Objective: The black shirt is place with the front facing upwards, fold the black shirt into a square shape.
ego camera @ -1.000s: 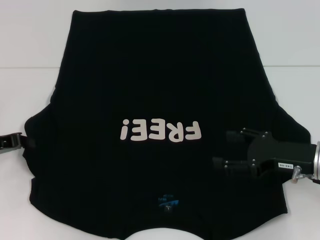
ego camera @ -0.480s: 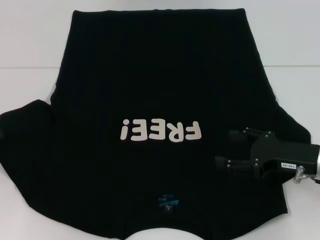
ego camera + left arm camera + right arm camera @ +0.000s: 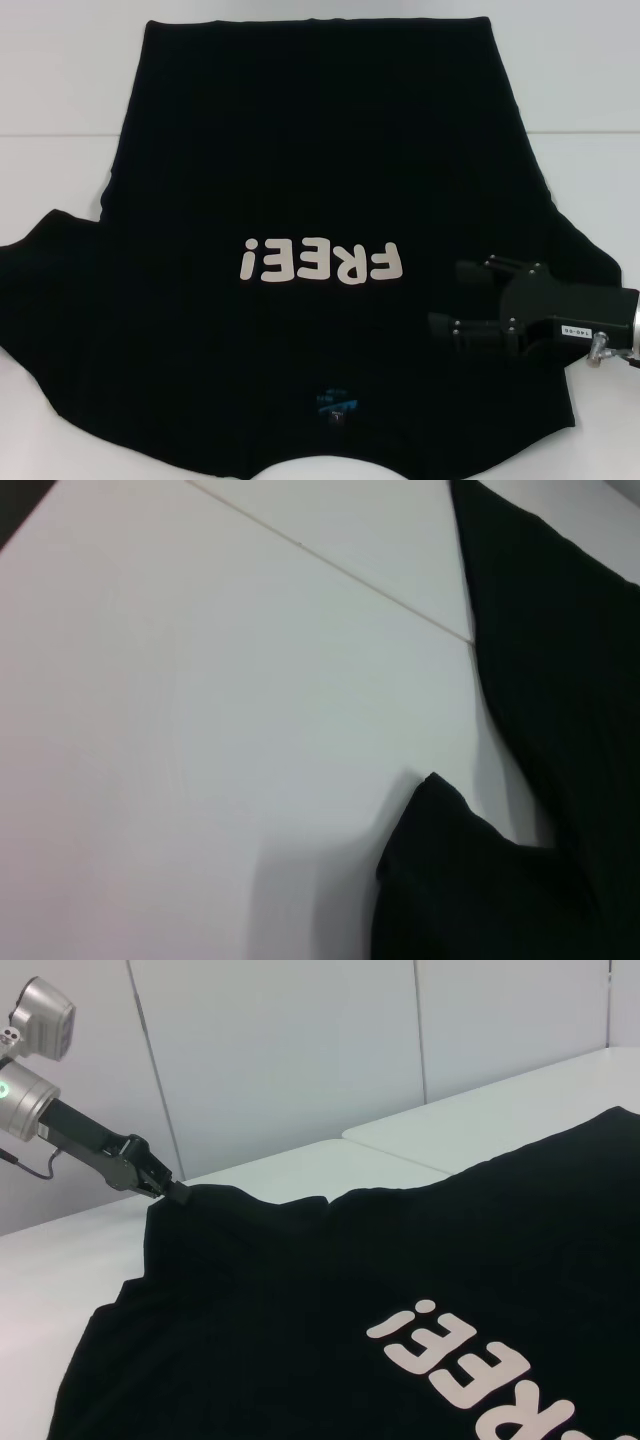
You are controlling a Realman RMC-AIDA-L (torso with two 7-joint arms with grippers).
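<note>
Spreading looks like the step: left pincer (image 3: 172, 1192) pinches the black shirt (image 3: 320, 180) sleeve tip, right pincer (image 3: 462, 300) hovers wide. Next, I'd guess, fold that sleeve inward.

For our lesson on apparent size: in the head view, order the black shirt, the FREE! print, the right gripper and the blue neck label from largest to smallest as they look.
1. black shirt
2. right gripper
3. FREE! print
4. blue neck label

Black shirt (image 3: 300, 150) flat on white table (image 3: 60, 90)
</note>
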